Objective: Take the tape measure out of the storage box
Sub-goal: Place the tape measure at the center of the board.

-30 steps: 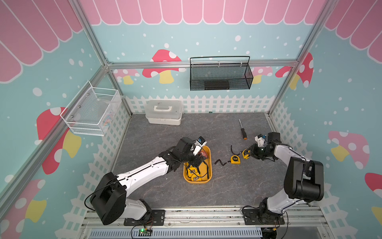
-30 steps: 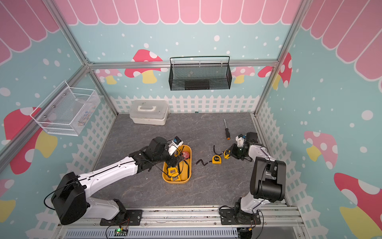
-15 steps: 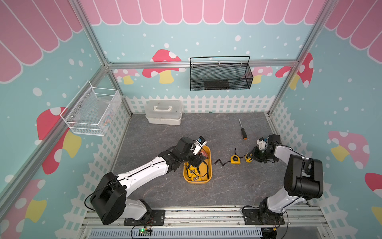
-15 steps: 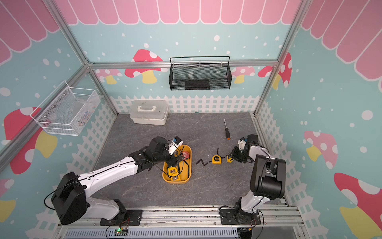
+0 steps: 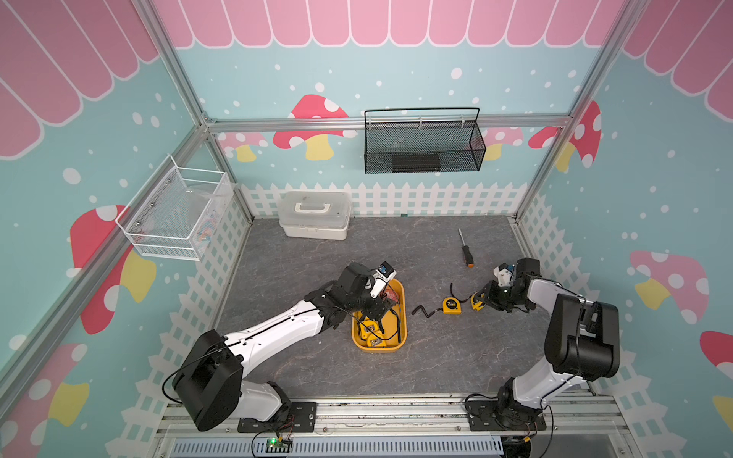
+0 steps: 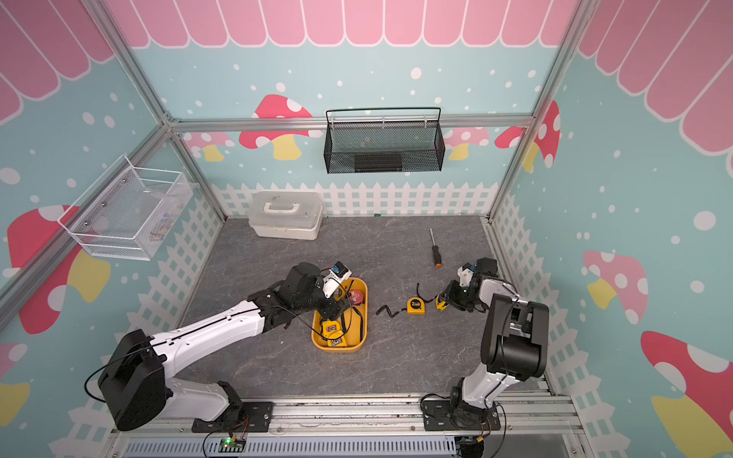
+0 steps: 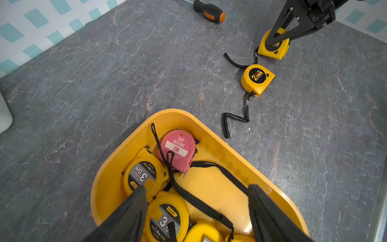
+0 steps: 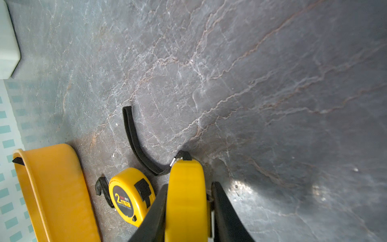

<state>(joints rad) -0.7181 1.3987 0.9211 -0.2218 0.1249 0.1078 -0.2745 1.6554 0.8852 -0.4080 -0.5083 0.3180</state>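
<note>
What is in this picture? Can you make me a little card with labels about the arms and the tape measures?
Box: yellow storage box on the grey table
In box: pink tape measure, several yellow tape measures
Left arm: left gripper open, over the box
Right arm: right gripper, jaws either side of a standing tape measure on the table; gripping or not, unclear
Beside it: 2m tape measure lying flat
Farther back: screwdriver, white case
</note>
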